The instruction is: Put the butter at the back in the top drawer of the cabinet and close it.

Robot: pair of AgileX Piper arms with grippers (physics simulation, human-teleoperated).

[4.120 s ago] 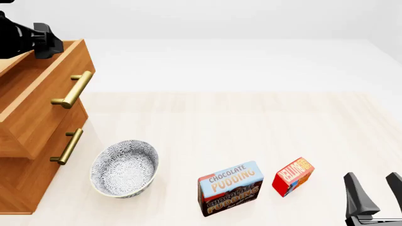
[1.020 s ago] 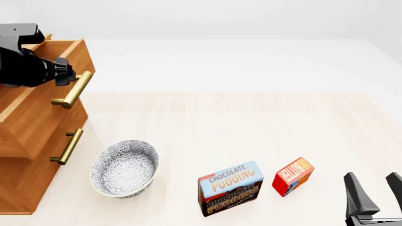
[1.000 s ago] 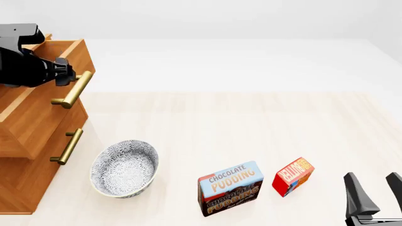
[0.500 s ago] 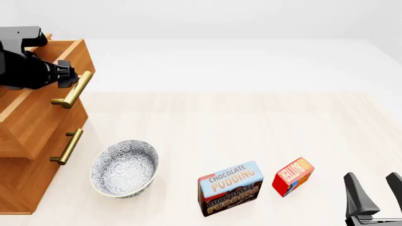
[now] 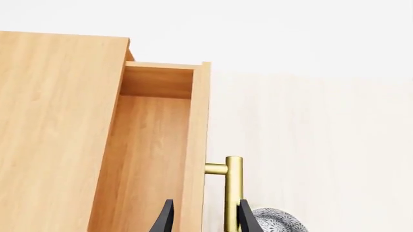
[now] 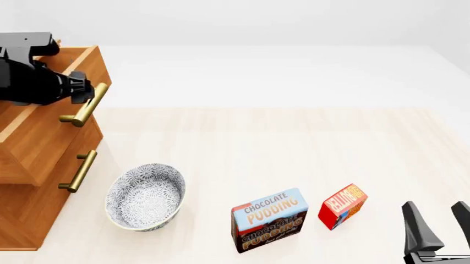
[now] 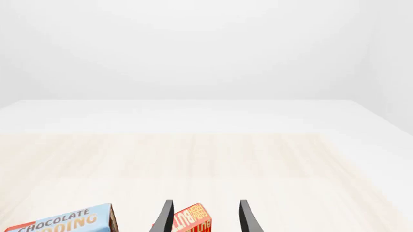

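Left claw (image 6: 87, 92) sits at the brass bar handle (image 6: 85, 105) of the top drawer (image 6: 52, 118); in the left wrist view its fingers (image 5: 165, 218) straddle the drawer's front panel and the handle, spread apart and not visibly pinching either. That drawer is pulled out of the cabinet (image 6: 29, 181) and its inside shows bare wood. Right claw (image 6: 441, 228) hangs open at about five o'clock in the front view, its fingers parted, with nothing between them.

Butter (image 6: 342, 205) stands on the table (image 6: 294, 143) at roughly four o'clock from the scene's middle, just beside the chocolate pudding box (image 6: 269, 219), which lies at its nine o'clock. In the right wrist view the butter (image 7: 191, 220) shows between the right fingers, ahead of them. A patterned bowl (image 6: 145, 197) rests near the cabinet's foot, at eight o'clock.

Risks, as I judge them: the right claw could nudge the pudding box while closing on the butter, since the two stand so close; and the left claw, if lifted carelessly, could catch the handle and shift the drawer.
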